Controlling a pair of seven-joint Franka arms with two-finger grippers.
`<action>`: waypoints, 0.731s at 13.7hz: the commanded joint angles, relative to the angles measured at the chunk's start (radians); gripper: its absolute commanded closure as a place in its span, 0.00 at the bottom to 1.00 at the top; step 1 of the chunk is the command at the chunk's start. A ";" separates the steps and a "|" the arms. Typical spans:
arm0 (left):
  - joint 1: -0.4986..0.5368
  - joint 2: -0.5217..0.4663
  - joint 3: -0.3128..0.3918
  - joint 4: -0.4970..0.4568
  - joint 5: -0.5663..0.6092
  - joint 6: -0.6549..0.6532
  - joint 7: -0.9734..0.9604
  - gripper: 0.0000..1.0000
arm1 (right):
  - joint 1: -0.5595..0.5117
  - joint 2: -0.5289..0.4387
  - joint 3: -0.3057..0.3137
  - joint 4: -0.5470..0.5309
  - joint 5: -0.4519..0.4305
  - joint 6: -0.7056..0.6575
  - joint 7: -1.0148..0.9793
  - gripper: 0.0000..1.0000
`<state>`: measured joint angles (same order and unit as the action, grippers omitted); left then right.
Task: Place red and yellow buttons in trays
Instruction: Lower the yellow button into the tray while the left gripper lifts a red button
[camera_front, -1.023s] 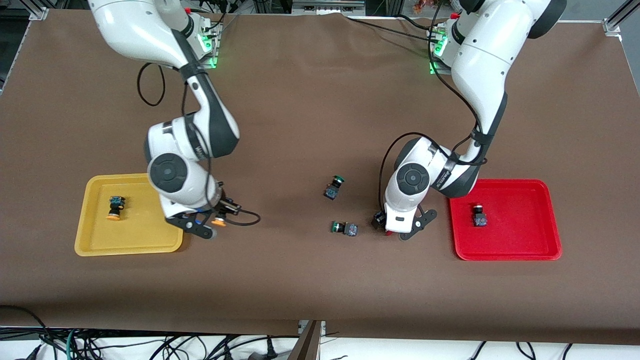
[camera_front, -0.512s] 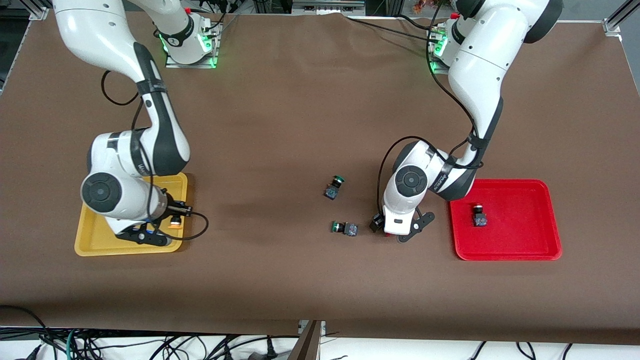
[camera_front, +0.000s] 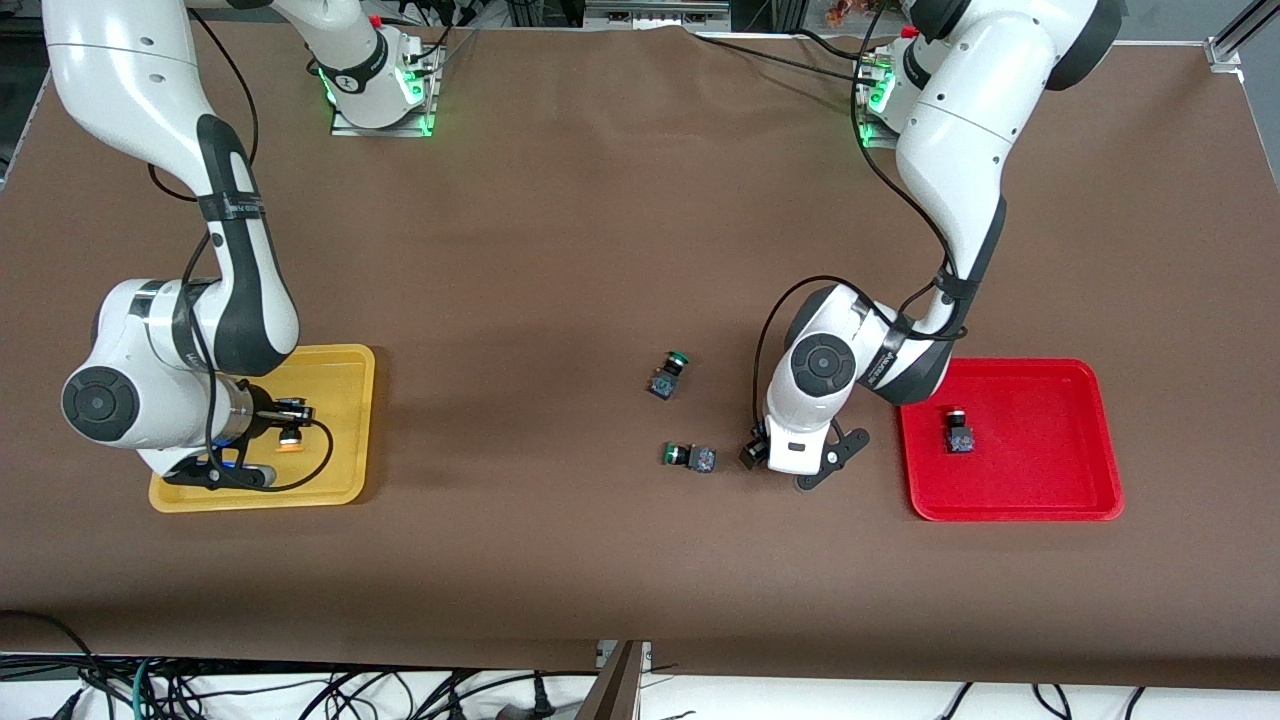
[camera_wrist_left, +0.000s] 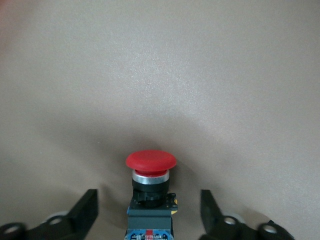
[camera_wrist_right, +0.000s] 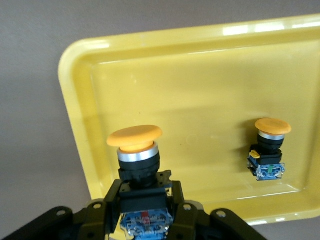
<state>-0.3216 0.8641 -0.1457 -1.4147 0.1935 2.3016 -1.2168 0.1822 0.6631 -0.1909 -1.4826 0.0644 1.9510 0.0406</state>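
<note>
My left gripper (camera_wrist_left: 149, 202) is down at the table beside the red tray (camera_front: 1040, 475). It is open, and a red button (camera_wrist_left: 150, 162) stands between its fingers (camera_wrist_left: 86, 210) with a gap on each side. In the front view the left gripper (camera_front: 795, 468) hides that button's cap. Another red button (camera_front: 958, 432) lies in the red tray. My right gripper (camera_wrist_right: 145, 207) hangs over the yellow tray (camera_wrist_right: 200, 75), shut on a yellow button (camera_wrist_right: 135, 142). A second yellow button (camera_wrist_right: 269, 150) lies in that tray. In the front view the right arm hides it.
Two green-capped switches lie on the brown table toward the middle, one (camera_front: 688, 457) close to my left gripper and one (camera_front: 668, 375) farther from the front camera. The right gripper's cable (camera_front: 320, 455) loops over the yellow tray (camera_front: 335, 385).
My right arm has carried the yellow button from the table beside the yellow tray to over the tray. My left gripper has stayed at the red button, its fingers standing a little closer.
</note>
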 joint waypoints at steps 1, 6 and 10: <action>-0.016 0.023 0.012 0.039 0.020 -0.007 -0.018 0.66 | -0.020 -0.011 0.015 -0.060 0.006 0.063 -0.060 0.85; -0.014 0.018 0.012 0.040 0.018 -0.013 -0.015 1.00 | -0.061 0.025 0.016 -0.071 0.101 0.082 -0.146 0.85; 0.009 -0.028 0.009 0.135 0.011 -0.199 0.086 1.00 | -0.076 0.055 0.016 -0.080 0.115 0.103 -0.171 0.85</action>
<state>-0.3184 0.8599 -0.1413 -1.3537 0.1942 2.2289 -1.1975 0.1214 0.7187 -0.1895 -1.5447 0.1563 2.0314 -0.1032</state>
